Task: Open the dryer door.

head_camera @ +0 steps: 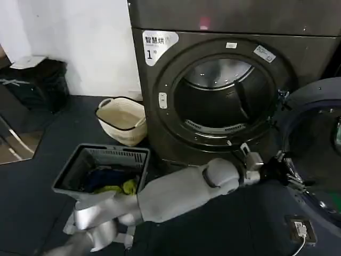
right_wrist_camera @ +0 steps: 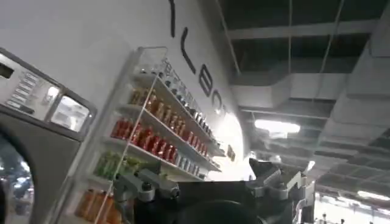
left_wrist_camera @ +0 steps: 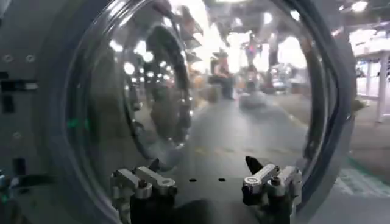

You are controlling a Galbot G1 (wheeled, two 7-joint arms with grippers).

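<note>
**Dryer door swung wide, left arm at its rim**

In the head view the dryer [head_camera: 213, 80] fills the upper middle of the frame with its round drum opening [head_camera: 224, 98] fully exposed. The dryer door [head_camera: 314, 144] hangs at the right edge of the frame, swung out on its right-side hinge so its dark inner side faces the camera. Judged from this, the task is essentially done.

The left arm [head_camera: 181, 192] reaches from the lower left across to the right, placing the left gripper [head_camera: 285, 170] against the door's lower left rim, probably because that edge gives the most leverage for swinging it. In the left wrist view the left gripper's [left_wrist_camera: 207, 182] jaws stand apart, closed on nothing, with the door's curved glass just ahead.

In the right wrist view the right gripper [right_wrist_camera: 213, 185] points up towards a wall shelf of bottles [right_wrist_camera: 152, 128], jaws apart and empty, so that arm looks parked.

At the lower left of the head view sit a grey laundry basket [head_camera: 101, 168] and a cream basket [head_camera: 122, 120].
</note>
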